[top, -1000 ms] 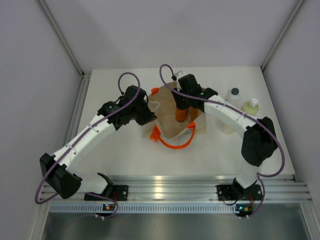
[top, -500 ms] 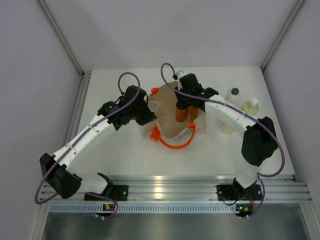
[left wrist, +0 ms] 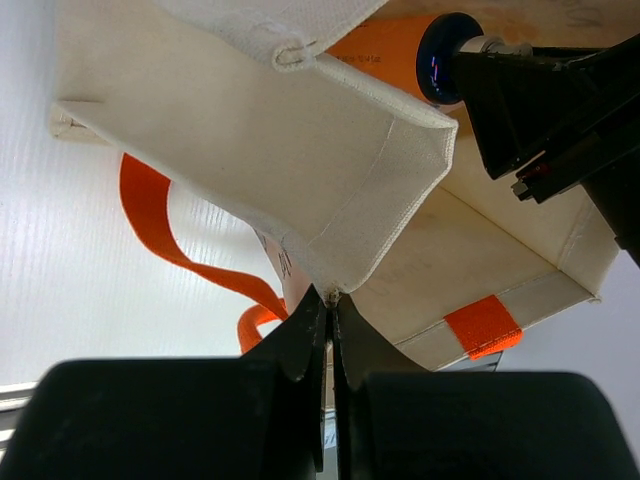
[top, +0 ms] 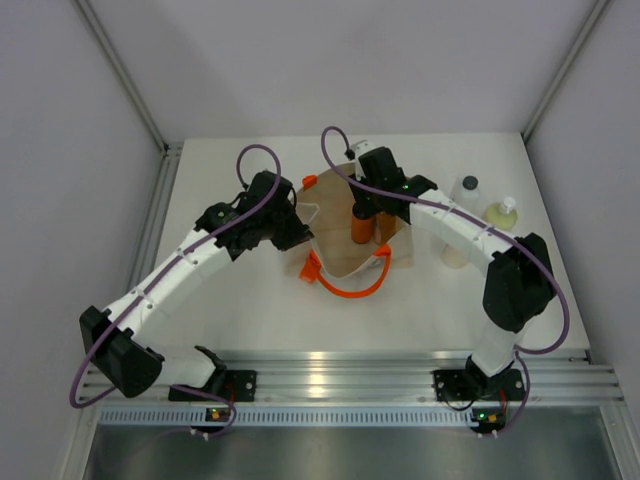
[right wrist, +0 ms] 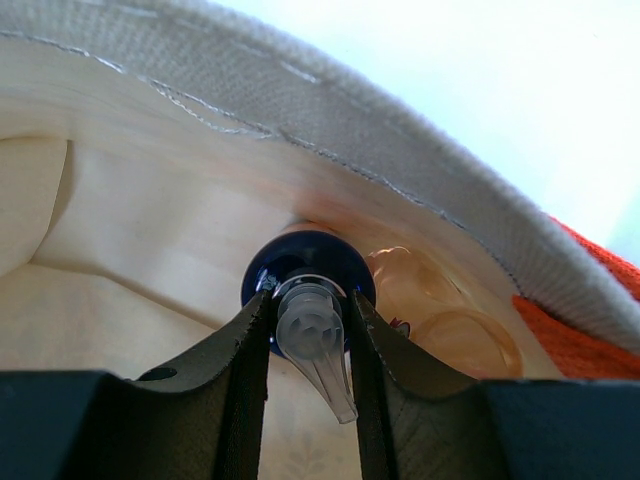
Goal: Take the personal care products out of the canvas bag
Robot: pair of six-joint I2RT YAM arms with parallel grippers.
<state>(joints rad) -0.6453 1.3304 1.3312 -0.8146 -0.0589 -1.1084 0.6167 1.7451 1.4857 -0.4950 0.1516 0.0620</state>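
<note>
The beige canvas bag [top: 338,255] with orange handles [top: 345,288] lies mid-table, its mouth held open. My left gripper [left wrist: 331,298] is shut on a corner of the bag's rim [left wrist: 340,200], at the bag's left side [top: 300,233]. My right gripper [top: 362,212] reaches into the bag. Its fingers [right wrist: 245,350] are shut on the clear pump head [right wrist: 312,335] of the orange bottle [left wrist: 385,55], just above the dark cap [right wrist: 310,262]. A slim amber bottle [right wrist: 445,320] lies beside it inside the bag.
Three bottles stand right of the bag: a white one with a dark cap [top: 467,190], a pale yellow-green one with a white cap [top: 503,211] and a cream cylinder [top: 455,250]. Grey walls enclose the table; a metal rail runs along the near edge.
My right gripper has closed on the orange bottle's pump head inside the bag. The left gripper and the bag have stayed put.
</note>
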